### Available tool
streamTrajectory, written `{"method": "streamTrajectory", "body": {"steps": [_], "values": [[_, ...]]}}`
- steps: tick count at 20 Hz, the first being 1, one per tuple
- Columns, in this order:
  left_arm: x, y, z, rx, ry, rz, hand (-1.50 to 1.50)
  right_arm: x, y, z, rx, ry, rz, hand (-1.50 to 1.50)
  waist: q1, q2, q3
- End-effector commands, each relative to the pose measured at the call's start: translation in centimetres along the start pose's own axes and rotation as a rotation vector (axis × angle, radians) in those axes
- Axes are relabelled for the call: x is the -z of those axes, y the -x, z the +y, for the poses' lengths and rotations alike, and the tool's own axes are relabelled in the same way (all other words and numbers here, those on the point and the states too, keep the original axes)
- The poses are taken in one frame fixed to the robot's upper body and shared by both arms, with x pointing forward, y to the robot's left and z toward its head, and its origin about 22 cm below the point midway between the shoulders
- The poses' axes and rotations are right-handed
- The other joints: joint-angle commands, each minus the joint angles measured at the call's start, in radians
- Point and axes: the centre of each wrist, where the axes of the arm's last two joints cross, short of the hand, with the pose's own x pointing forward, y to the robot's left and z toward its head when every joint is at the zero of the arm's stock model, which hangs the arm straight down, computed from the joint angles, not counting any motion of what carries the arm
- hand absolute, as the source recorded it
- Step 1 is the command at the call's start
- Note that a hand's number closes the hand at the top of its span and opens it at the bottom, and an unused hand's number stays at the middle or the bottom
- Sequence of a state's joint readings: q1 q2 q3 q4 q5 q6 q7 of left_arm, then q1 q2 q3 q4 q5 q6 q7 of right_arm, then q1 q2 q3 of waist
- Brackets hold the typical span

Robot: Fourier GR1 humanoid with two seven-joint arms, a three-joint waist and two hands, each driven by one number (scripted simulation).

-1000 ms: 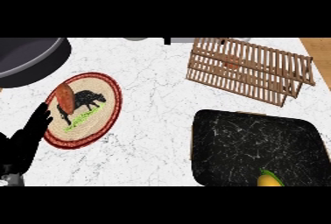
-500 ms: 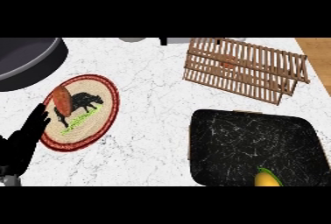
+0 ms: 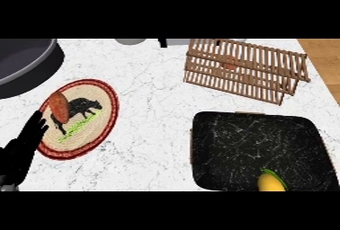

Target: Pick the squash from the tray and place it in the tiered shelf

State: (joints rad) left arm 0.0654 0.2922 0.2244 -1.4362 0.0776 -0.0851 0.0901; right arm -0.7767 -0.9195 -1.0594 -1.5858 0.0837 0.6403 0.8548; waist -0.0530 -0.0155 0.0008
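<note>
A yellow squash (image 3: pixel 269 182) with a green end lies in the near part of the black marbled tray (image 3: pixel 252 143) at the lower right. The wooden slatted tiered shelf (image 3: pixel 246 69) stands at the back right, with something reddish inside it. My left hand (image 3: pixel 20 150) rests open at the lower left edge, fingers straight and pointing up, over the rim of a round plate. My right hand does not show.
A round red-rimmed plate (image 3: pixel 93 130) with a black animal picture holds an orange sweet potato (image 3: pixel 58 107). A large dark pot (image 3: pixel 23 63) sits at the back left. A wooden surface (image 3: pixel 325 54) borders the counter at the far right.
The view has shifted slightly, so everything sits a little further left in the picture. My left hand stays open in the same place beside the plate.
</note>
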Motion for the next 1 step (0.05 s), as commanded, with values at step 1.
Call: {"method": "streamTrajectory", "body": {"steps": [1], "values": [[-1.45, 1.13, -1.08, -0.014, -0.01, 0.016, 0.0, -2.87, 1.21, -6.56, -0.049, -0.024, 0.01, -1.5, -0.01, -0.005, 0.002]]}}
